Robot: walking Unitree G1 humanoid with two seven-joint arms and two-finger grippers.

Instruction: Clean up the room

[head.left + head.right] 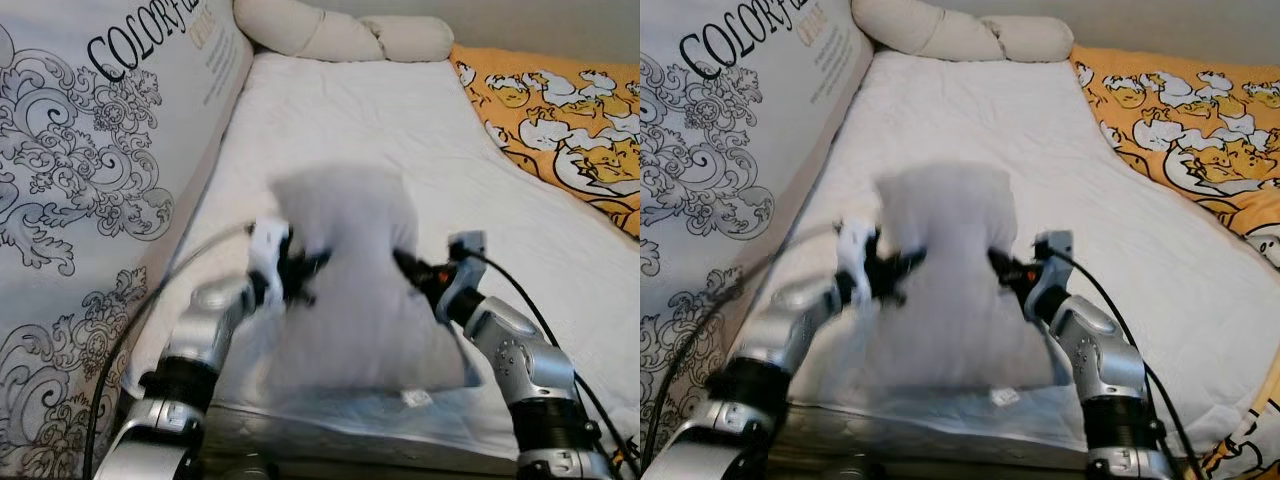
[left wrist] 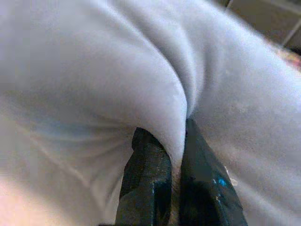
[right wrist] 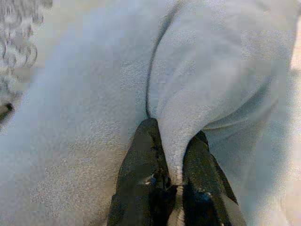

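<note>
Pale grey pillow (image 1: 355, 290), upright above the white bed (image 1: 420, 130), blurred.

White bed (image 1: 400, 150) lying w/ cream bolster (image 1: 340, 35) at 12, orange duck blanket (image 1: 560, 125) at 2, scroll-print panel (image 1: 90, 170) at 9.

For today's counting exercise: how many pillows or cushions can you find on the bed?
2: a grey pillow held between both grippers near the foot, and a cream bolster at the head. Others may be hidden.

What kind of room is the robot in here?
Most likely a bedroom. A bed with a white sheet fills the scene, a long cream bolster lies at its far end, and both grippers pinch a grey pillow.
</note>
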